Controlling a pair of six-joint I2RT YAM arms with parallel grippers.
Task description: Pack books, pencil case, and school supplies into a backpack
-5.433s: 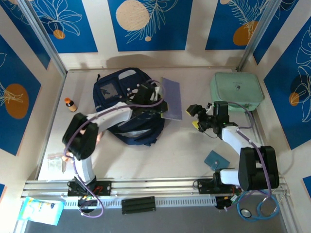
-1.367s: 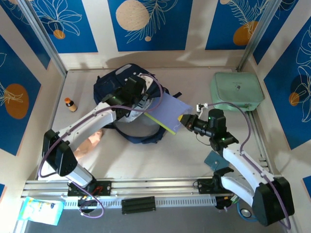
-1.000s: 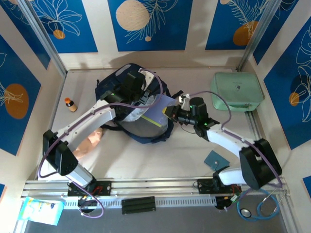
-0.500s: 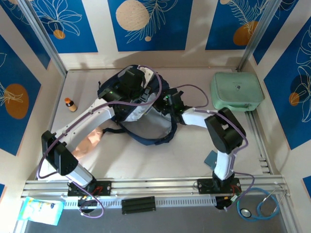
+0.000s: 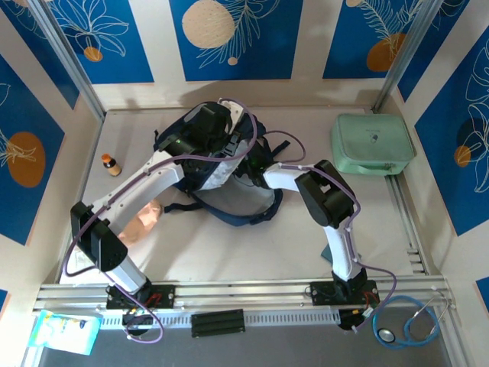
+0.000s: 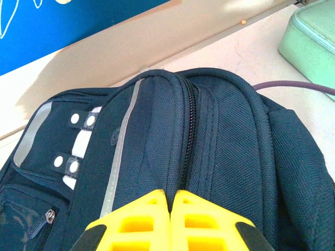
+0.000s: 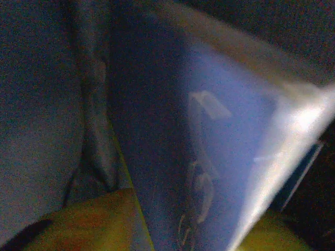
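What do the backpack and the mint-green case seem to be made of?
The backpack looks like coarse woven navy textile, probably nylon: weave grain, stitched seams and a zipper show. The mint-green case looks smooth and matte, perhaps coated fabric or faux leather; a piped edge seam shows.

Top camera high, facing down; left wrist close over backpack (image 6: pixel 220 136), shared; right wrist tight on book (image 7: pixel 209 130)

In the top view, the right claw (image 5: pixel 246 163) is sunk in the mouth of the backpack (image 5: pixel 237 202), its fingertips hidden by fabric. The right wrist view is dim and blurred: a bluish cover (image 7: pixel 209 136) is made out, its print unreadable, and whether it is gripped cannot be told. The left claw (image 6: pixel 170 219) is cut off by the lower edge, the mint-green case (image 6: pixel 309 36) by the corner.
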